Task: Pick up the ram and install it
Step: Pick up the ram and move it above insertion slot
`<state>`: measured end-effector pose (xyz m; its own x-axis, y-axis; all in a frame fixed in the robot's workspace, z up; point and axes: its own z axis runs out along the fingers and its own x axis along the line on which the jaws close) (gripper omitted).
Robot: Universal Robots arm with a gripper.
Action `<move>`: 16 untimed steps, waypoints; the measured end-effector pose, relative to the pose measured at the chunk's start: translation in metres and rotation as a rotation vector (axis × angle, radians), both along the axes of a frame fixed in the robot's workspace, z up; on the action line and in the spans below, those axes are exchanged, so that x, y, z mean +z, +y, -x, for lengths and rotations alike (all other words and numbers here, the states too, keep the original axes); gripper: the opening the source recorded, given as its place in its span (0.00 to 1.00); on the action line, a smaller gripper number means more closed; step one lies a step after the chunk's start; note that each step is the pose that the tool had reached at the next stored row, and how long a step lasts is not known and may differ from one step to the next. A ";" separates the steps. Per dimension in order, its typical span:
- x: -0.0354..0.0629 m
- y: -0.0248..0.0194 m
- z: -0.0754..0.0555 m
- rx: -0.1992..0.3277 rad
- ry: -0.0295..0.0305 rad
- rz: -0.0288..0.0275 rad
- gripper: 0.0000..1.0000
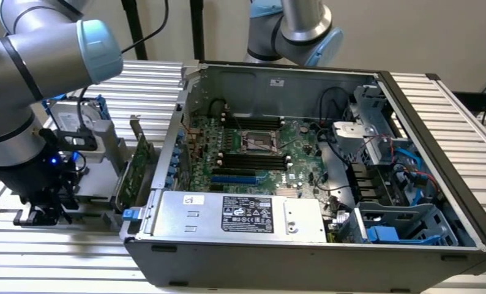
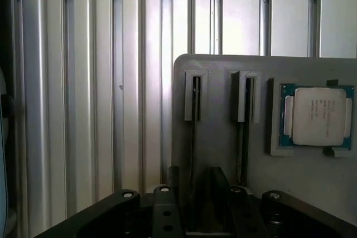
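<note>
End effector (image 2: 196,192): spread, with its two black fingers (image 2: 173,188) well apart and a clear gap between them, pinching nothing.
Ram (image 2: 193,132): a thin dark strip seen edge-on, standing in one narrow slot of the holder plate. Its line runs into the gap between the fingers and touches neither. Its colour and chips cannot be made out from this angle.
Holder plate (image 2: 217,110): grey and flat on the surface, with two narrow parallel slots side by side.
Processor chip (image 2: 317,116): sits in a square recess of the plate, just beside the second slot.
Surface (image 2: 83,93): ribbed aluminium profiles.
Arm (image 1: 30,79): at the exterior view's left, reaching down low, just beside the computer case.
Computer case (image 1: 308,251): open on the surface, with the motherboard facing up.
Memory slots (image 1: 251,160): long and black, near the middle of the board, next to the processor socket (image 1: 257,141).
Green card (image 1: 137,165): tall and upright, between the arm and the case, with a blue tab (image 1: 130,214) at its near end.
Power supply (image 1: 235,214): a silver box with a label, along the case's near wall.
</note>
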<state>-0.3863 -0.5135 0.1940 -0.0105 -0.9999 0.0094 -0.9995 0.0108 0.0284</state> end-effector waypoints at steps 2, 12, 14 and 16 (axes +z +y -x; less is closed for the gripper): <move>-0.0001 0.0006 0.000 -0.001 0.0000 0.0000 0.36; 0.0000 0.0014 0.000 -0.004 0.0018 0.0356 0.27; 0.0001 0.0021 0.000 -0.004 0.0020 0.0443 0.27; 0.0000 0.0034 0.000 -0.004 0.0018 0.0459 0.27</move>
